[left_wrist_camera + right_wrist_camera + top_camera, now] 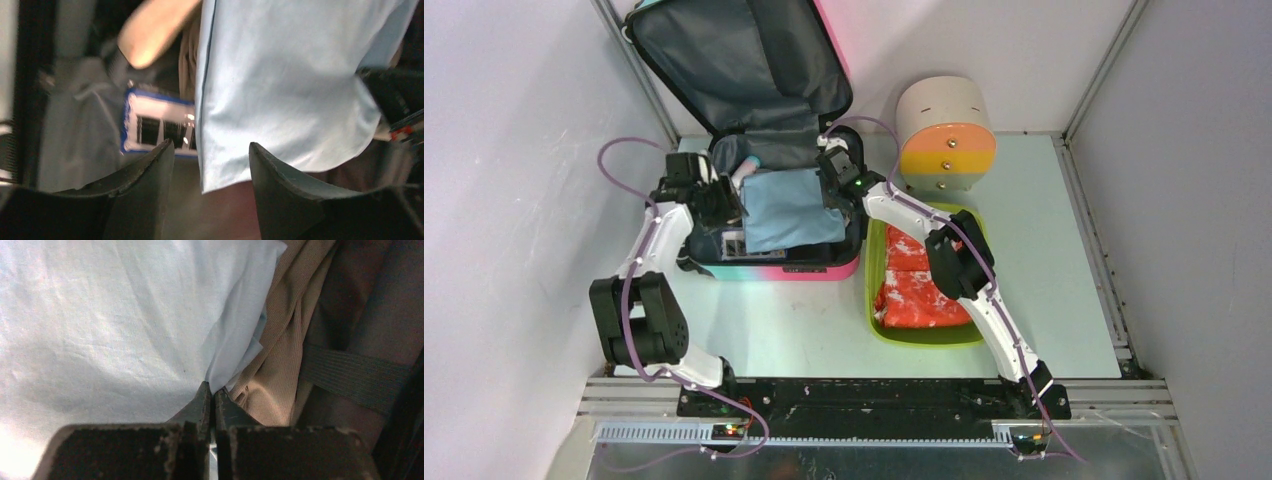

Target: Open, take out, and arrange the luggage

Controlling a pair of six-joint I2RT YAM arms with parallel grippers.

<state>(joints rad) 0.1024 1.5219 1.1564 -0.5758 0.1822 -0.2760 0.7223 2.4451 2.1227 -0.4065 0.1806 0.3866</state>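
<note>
Lying open at 11 o'clock on the table [754, 340]: luggage [784, 269], lid propped against the back wall, lower shell facing up.

Contents, top layer: one pale blue cloth [789, 210], folded flat, long axis running 9 to 3 o'clock across the shell. Beneath it, at the 3 o'clock side: a tan garment [280, 340] and the dark lining strap.

Right fingers [204, 405]: clenched at the cloth's 1 o'clock corner, a pinch of its edge apparently caught between the tips.

Left fingers [155, 170]: released, spread, at the cloth's 9 o'clock edge; the hem lies below them, not gripped.

Destination, by judgement: green tray [873, 300] at 3 o'clock of the luggage, already holding a red garment [919, 290].

Governing relation: both arms flank the cloth on its long axis, only the right one gripping. Right arm is nearer the tray, so a lift would likely travel toward 3 o'clock; the 9 o'clock end would trail unless the left fingers close.
</note>
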